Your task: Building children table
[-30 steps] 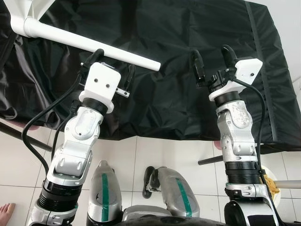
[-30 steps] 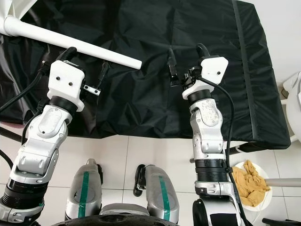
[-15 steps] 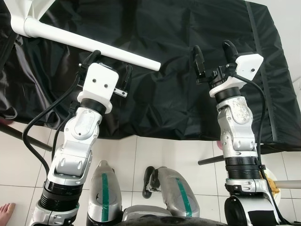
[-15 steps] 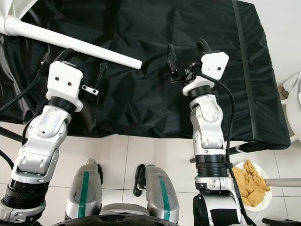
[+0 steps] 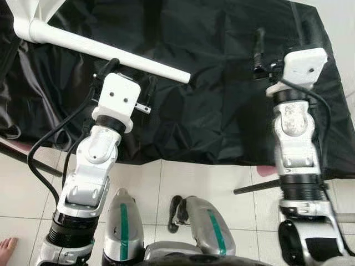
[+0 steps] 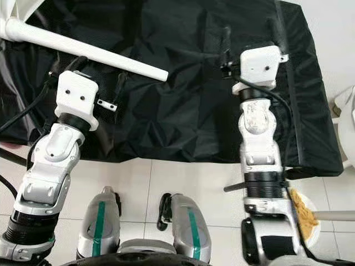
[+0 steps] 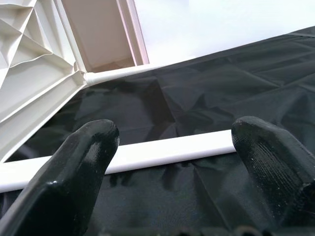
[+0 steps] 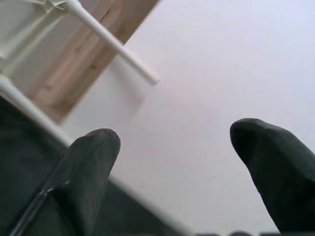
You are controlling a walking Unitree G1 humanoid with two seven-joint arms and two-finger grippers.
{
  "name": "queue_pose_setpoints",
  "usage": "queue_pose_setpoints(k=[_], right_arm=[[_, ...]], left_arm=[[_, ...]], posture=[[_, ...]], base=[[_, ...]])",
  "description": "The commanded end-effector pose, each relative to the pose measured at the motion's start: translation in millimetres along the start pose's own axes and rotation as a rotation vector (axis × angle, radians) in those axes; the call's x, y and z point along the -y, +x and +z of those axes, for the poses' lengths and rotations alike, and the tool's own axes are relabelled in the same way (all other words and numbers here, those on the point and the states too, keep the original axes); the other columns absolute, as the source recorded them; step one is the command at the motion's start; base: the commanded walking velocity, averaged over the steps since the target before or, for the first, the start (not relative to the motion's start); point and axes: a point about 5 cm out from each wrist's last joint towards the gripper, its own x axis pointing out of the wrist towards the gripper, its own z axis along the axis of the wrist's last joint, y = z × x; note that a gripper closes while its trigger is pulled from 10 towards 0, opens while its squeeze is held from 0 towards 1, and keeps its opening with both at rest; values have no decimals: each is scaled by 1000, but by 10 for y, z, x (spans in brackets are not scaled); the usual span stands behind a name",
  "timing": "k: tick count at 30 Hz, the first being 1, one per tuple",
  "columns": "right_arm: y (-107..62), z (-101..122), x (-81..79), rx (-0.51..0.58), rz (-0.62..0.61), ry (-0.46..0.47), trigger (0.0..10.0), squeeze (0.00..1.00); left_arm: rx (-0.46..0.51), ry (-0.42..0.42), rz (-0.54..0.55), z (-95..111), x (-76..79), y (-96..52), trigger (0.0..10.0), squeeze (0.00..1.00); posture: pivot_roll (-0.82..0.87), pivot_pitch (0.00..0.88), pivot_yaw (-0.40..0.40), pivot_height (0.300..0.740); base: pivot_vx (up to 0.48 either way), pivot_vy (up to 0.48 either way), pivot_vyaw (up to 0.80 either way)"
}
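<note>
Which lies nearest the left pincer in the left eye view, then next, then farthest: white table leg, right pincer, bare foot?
1. White table leg: just beyond the left pincer.
2. Right pincer: across the black cloth, to the robot's right.
3. Bare foot: on the floor, bottom left corner.

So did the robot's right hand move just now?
Yes. The right gripper rose and turned over the black cloth.

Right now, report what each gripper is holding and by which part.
Nothing is held. The left gripper is open, fingers apart in front of the white table leg without closing on it. The right gripper is open over the black cloth.
</note>
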Motion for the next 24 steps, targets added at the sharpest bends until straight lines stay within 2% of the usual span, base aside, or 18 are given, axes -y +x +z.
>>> queue_pose_setpoints(k=[1, 10, 13, 18, 20, 21, 22, 23, 24], right_arm=[[-11, 117, -21, 94, -8, -99, 10000, 0], [-8, 120, 28, 120, -49, -159, 10000, 0], [-6, 54, 53, 66, -95, -111, 10000, 0], [-7, 36, 52, 54, -110, -101, 10000, 0], [-35, -206, -60, -254, -136, 396, 10000, 0], [-67, -268, -139, -333, -134, 584, 10000, 0], [-67, -268, -139, -333, -134, 584, 10000, 0], [-102, -296, -197, -372, -133, 685, 10000, 0], [-102, -296, -197, -372, -133, 685, 10000, 0]], left_arm=[[5, 6, 30, -2, 16, -4, 10000, 0], [7, 4, 30, 0, 15, -4, 10000, 0], [11, 8, 24, 3, 15, 11, 10000, 0], [12, 9, 22, 3, 17, 15, 10000, 0], [4, -90, 53, -9, -30, 56, 10000, 0], [-2, -134, 67, -19, -50, 69, 10000, 0], [-2, -134, 67, -19, -50, 69, 10000, 0], [-11, -173, 85, -40, -76, 74, 10000, 0], [-11, -173, 85, -40, -76, 74, 10000, 0]], posture=[[171, 88, -155, 740], [161, 85, -149, 740], [159, 84, -147, 740], [159, 84, -147, 740], [143, 77, -129, 740], [143, 77, -129, 740], [143, 77, -129, 740], [141, 81, -125, 740], [141, 81, -125, 740]], base=[[0, 0, 0], [0, 0, 0], [0, 0, 0], [0, 0, 0], [0, 0, 0], [0, 0, 0], [0, 0, 0], [0, 0, 0], [0, 0, 0]])
